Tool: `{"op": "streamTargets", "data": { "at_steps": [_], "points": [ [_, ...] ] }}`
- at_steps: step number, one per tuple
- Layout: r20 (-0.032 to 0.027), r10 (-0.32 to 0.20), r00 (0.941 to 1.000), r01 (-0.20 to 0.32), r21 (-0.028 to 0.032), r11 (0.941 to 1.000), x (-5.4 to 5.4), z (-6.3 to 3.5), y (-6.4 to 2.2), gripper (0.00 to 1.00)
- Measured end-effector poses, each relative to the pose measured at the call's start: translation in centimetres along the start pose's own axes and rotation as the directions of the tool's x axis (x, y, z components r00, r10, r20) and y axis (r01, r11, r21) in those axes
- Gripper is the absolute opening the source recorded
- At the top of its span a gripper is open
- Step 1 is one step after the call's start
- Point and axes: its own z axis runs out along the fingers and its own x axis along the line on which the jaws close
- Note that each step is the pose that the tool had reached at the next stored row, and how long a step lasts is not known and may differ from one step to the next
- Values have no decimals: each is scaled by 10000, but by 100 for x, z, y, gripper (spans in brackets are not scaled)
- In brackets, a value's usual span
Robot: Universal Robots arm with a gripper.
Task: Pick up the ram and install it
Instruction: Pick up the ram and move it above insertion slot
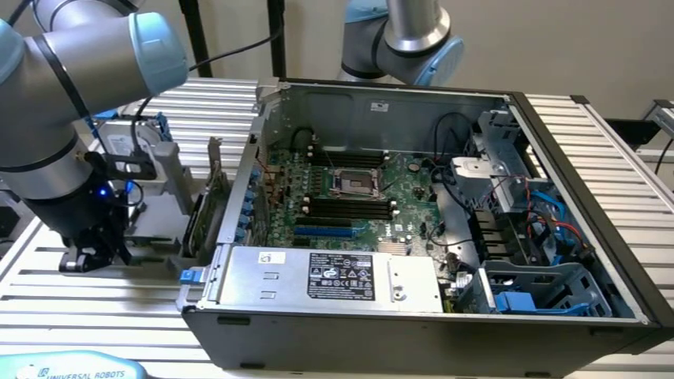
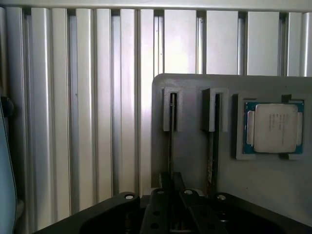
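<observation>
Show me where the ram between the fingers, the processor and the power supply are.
ram (image 2: 171, 151): wrist view, its thin upper edge.
processor (image 2: 273, 127): wrist view, middle of its metal lid.
power supply (image 1: 342, 276): exterior view, on its black label.

We log: open computer case (image 1: 400, 110) on the slatted tabletop (image 1: 632, 189) | motherboard (image 1: 358, 170) inside, power supply (image 1: 337, 276) along its near side | expansion card (image 1: 211, 209) upright just beside the case, on the exterior view's left | processor chip (image 2: 274, 127) seated in the grey holder (image 2: 263, 180)

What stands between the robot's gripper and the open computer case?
In the exterior view, a green expansion card stands upright between the gripper and the computer case.
</observation>
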Motion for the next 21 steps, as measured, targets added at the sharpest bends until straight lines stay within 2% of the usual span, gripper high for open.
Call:
{"op": "streamTargets", "data": {
  "at_steps": [5,9,21],
  "points": [
    [19,-1,10000,1,0,10000,-3,-79,0,13],
    [45,-1,10000,1,-3,10000,-6,-180,-1,13],
    [103,-2,9999,2,-14,10000,-22,-641,-10,13]
  ]
}}
